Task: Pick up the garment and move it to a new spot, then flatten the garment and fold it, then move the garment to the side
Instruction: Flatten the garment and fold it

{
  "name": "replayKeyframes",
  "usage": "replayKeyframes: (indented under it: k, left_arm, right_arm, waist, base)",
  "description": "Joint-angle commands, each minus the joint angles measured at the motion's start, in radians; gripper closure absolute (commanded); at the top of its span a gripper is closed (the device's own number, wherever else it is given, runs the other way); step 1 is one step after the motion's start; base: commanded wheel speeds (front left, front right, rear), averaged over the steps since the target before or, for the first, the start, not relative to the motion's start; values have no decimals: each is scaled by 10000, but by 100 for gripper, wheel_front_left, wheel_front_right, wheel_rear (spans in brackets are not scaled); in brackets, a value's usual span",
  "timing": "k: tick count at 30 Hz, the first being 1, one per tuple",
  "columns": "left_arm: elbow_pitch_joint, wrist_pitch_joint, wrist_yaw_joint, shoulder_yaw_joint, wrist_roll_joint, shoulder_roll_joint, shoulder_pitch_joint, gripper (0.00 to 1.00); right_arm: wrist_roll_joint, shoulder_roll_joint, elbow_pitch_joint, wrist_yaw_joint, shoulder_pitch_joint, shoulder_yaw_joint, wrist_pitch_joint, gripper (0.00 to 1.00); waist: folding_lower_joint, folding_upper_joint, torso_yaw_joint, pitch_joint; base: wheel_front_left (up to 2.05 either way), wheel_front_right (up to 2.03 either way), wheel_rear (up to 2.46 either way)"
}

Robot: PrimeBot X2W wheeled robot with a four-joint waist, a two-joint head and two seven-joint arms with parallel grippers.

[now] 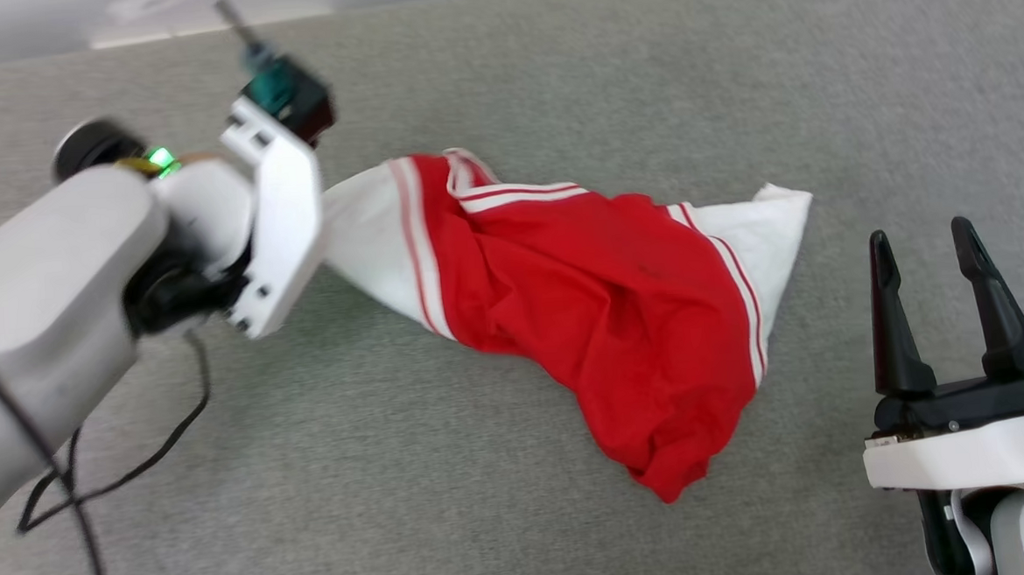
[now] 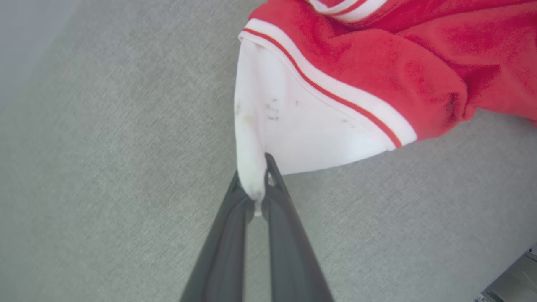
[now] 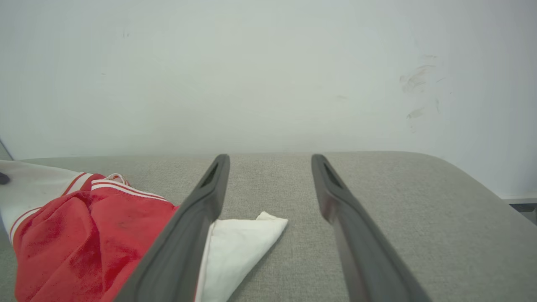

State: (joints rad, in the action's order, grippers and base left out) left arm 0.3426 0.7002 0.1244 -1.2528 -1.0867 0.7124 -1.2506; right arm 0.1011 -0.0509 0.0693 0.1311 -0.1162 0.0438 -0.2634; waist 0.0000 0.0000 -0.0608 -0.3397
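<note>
Left arm (image 1: 47,285) stretched out, right held low.
The left end effector (image 2: 256,184) is pinched tight; the right end effector (image 1: 922,244) has its fingers spread wide.

Overhead head, low wrists; common garment (image 1: 601,318)

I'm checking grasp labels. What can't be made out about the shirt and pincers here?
- Head view: the left pincer, tips hidden behind its blurred white wrist.
- Left wrist view: the garment, its body cut off by top and right edges.
- Right wrist view: part of a white sleeve, behind a finger of the right pincer.
</note>
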Motion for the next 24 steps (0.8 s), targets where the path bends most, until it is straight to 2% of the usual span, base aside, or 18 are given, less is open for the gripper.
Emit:
replayKeyframes:
  k: [1,9,12,15,16,17,20,24]
  left_arm:
    - [-57,-53,-44,22,-53,128,236,100]
    - [-236,-457,-643,163,-974,1624,1826,100]
    - [-180,-695,-823,131,-1278,1947,2516,100]
    - [-103,-1221,-993,213,-1505,2030,3065,100]
    - [-94,-1507,-1046,248,-1450,2036,3192,42]
    - [-63,-1826,-1136,307,-1434,2014,3298,0]
    - [-131,-3130,-1367,526,-942,1967,3426,0]
    - [-305,-5262,-1944,923,-209,1917,3608,0]
  right_arm:
    - [-33,13,1,-7,164,12,-20,0]
    - [-94,12,-30,-7,253,-3,-20,0]
    - [-84,13,-110,-7,271,-28,-20,0]
    - [-110,13,-210,-7,316,-18,-20,0]
    - [-127,13,-231,-7,319,11,-20,0]
    - [-190,13,-244,-7,306,35,-22,0]
    - [-412,13,-210,-7,162,130,-20,0]
    - [-948,13,-39,-7,-283,291,-20,0]
  waist:
    - [0,0,298,283]
    - [0,0,542,401]
    - [0,0,513,462]
    - [0,0,486,597]
    - [0,0,480,654]
    - [0,0,480,719]
    - [0,0,487,924]
    - [0,0,537,1165]
  base:
    - [0,0,0]
    - [0,0,0]
    - [0,0,0]
    - [0,0,0]
    - [0,0,0]
    - [0,0,0]
    - [0,0,0]
    - [0,0,0]
